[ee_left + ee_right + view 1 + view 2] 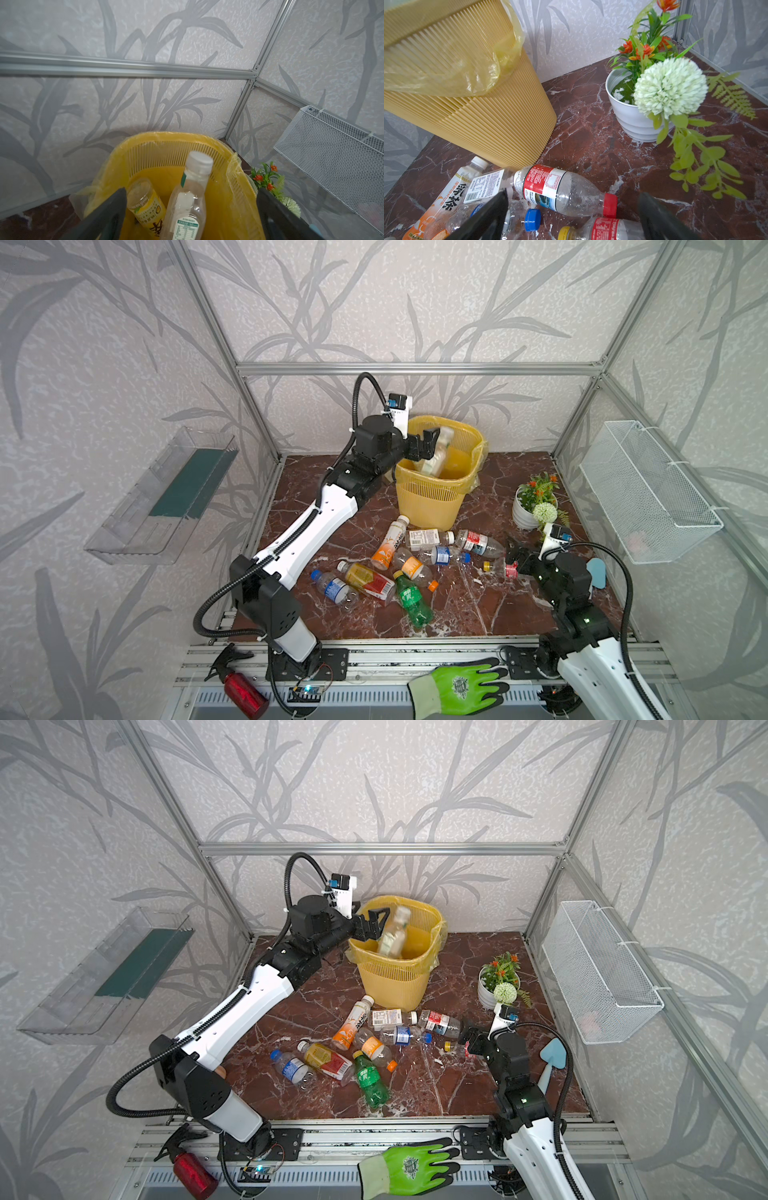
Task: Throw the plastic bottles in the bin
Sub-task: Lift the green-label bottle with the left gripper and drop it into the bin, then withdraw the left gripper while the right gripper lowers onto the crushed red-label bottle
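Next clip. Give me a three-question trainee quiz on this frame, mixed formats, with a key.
1. True or false: the left pincer stands open over the yellow bin.
2. The glove on the front rail is: A blue, B green, C red.
3. What cap colour has the clear bottle between the left pincer's jaws?
Key: 1 true; 2 B; 3 white.

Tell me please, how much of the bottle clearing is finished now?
Done: one yellow-labelled bottle lies inside the bin. In hand: a white-capped bottle is in the bin's mouth, between the jaws of the open left gripper. Left: about nine lie on the table, such as the green bottle; the right gripper hovers open by them.
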